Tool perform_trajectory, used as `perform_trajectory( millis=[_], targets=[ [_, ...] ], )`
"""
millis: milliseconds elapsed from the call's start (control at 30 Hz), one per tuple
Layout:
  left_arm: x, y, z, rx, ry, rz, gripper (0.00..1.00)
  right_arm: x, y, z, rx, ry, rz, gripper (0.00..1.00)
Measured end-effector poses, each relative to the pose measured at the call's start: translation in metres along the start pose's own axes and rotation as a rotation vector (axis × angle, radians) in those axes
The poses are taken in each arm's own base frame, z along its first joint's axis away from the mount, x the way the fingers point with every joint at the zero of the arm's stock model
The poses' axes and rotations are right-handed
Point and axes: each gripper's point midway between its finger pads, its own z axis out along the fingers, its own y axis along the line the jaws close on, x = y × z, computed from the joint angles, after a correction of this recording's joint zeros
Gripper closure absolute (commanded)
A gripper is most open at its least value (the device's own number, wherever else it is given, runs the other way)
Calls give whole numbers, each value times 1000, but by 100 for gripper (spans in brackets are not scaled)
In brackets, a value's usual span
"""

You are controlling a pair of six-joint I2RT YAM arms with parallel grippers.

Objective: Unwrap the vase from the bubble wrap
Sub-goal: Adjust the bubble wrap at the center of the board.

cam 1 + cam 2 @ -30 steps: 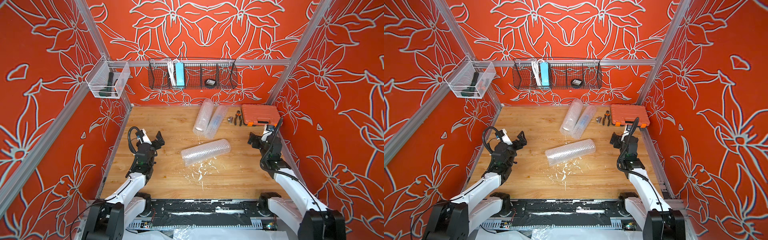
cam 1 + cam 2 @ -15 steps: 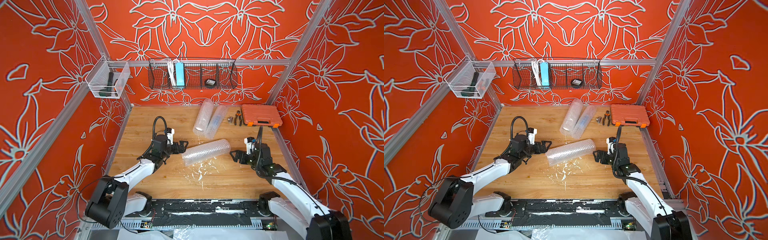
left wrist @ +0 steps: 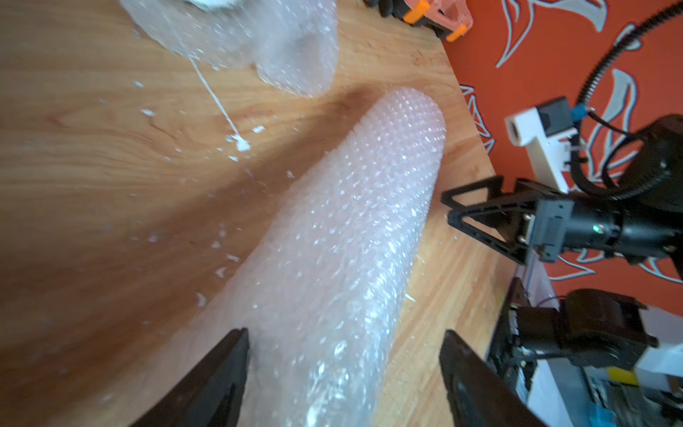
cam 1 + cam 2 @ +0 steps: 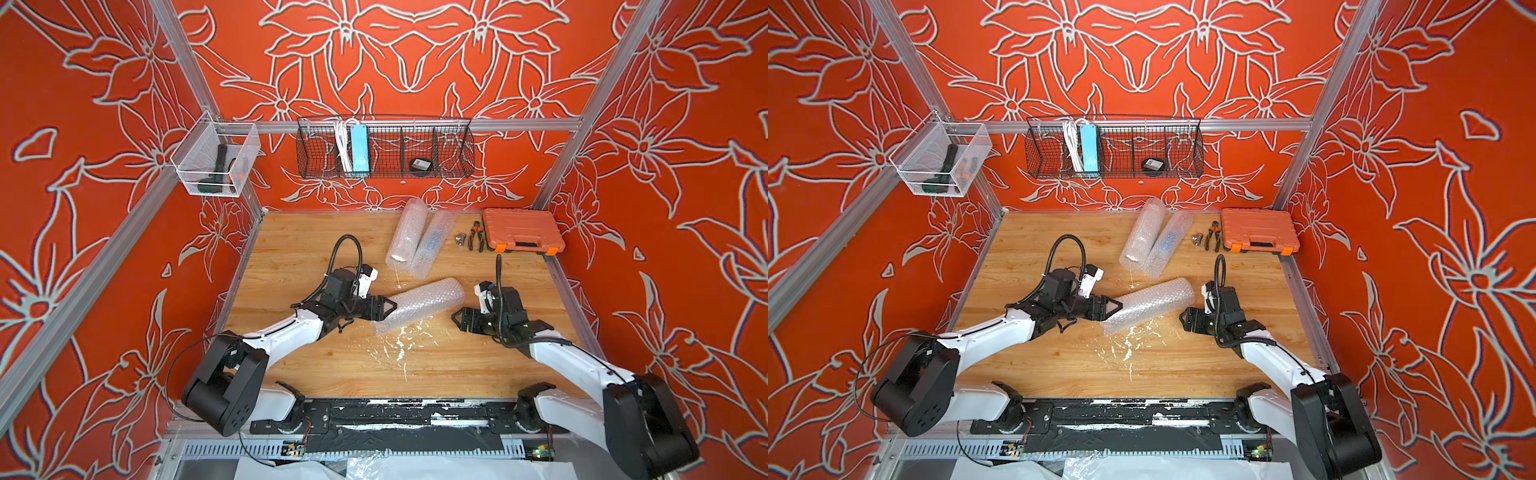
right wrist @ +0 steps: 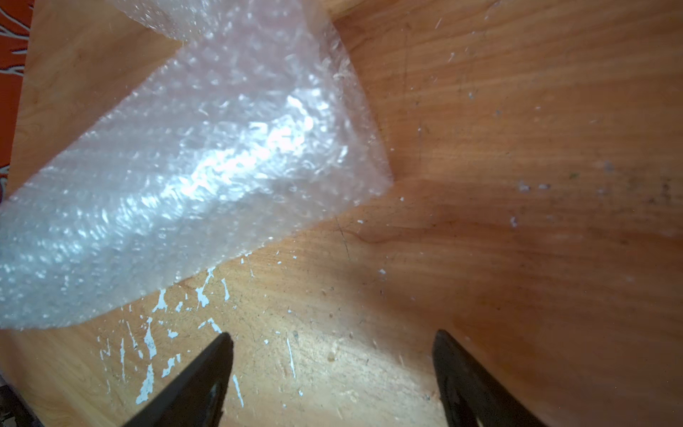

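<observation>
A roll of clear bubble wrap (image 4: 419,305) (image 4: 1148,305) lies slanted on the wooden table in both top views. The vase is hidden; no part of it shows through the wrap. My left gripper (image 4: 390,309) (image 4: 1117,309) is at the roll's left end. In the left wrist view this gripper (image 3: 343,340) is open and straddles the roll (image 3: 343,240), with a gap of bare wood on one side. My right gripper (image 4: 457,320) (image 4: 1185,320) is open just off the roll's right end. In its wrist view, that gripper (image 5: 332,340) has only table between its fingers, and the wrap (image 5: 184,166) lies ahead.
Two more bubble-wrap rolls (image 4: 405,235) (image 4: 432,245) lie at the back, one with something blue inside. Pliers (image 4: 476,237) and an orange tool case (image 4: 521,230) sit at the back right. A wire basket (image 4: 384,147) and a clear bin (image 4: 214,160) hang on the walls.
Both arms swung in from the table's sides to the roll. The left gripper now straddles its left end, the right one has come up to its right end, and both sets of jaws have narrowed a little.
</observation>
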Motion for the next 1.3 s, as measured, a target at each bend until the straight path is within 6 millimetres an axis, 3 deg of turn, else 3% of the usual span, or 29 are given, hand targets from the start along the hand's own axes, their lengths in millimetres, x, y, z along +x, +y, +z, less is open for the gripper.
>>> perform_trajectory(
  millis=[267,533,700,867,1000,1133,1200,1300],
  targets=[
    [29,-39,5,130,99,42,24,-13,-4,18,42,21,23,25],
    [65,-77,10,266,196,83,25,-18,-12,20,96,9,28,26],
    [87,-90,13,302,261,90,25,-24,-11,19,108,7,19,25],
    [95,-98,13,319,285,97,22,-33,-7,18,112,4,6,25],
    [82,-102,5,283,240,120,14,-34,-13,15,153,-4,7,25],
    [41,-109,-12,197,58,192,2,-37,-17,9,180,-27,8,25],
    [18,-104,-21,116,-57,221,2,-39,-16,6,184,-40,6,25],
    [-2,-81,-23,-29,-152,223,2,-41,-15,3,180,-50,4,24]
  ],
)
